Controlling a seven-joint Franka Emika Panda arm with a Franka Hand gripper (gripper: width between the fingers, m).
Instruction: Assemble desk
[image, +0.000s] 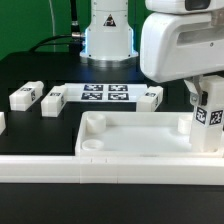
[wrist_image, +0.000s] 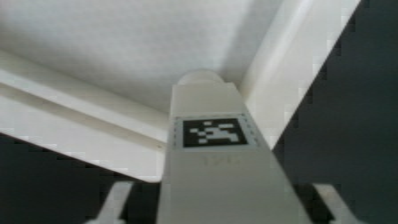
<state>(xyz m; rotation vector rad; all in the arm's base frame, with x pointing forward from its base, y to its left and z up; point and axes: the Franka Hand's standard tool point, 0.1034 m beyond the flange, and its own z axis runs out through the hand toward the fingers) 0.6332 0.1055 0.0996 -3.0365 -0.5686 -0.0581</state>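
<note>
The white desk top (image: 140, 142) lies at the front of the table, rim up, with a round socket (image: 93, 125) in its corner on the exterior view's left. My gripper (image: 207, 100) is shut on a white tagged leg (image: 208, 122) and holds it upright over the top's near corner on the exterior view's right. Whether the leg's end touches the corner is hidden. In the wrist view the leg (wrist_image: 217, 150) runs between my fingers (wrist_image: 125, 198) toward the top's rim (wrist_image: 294, 60). Three loose legs (image: 25, 97) (image: 54, 99) (image: 151, 96) lie on the black table behind the top.
The marker board (image: 105, 95) lies flat between the loose legs, in front of the arm's base (image: 107, 40). A long low white rail (image: 40, 165) runs along the front beside the desk top. A small white piece (image: 2, 122) shows at the exterior view's left edge.
</note>
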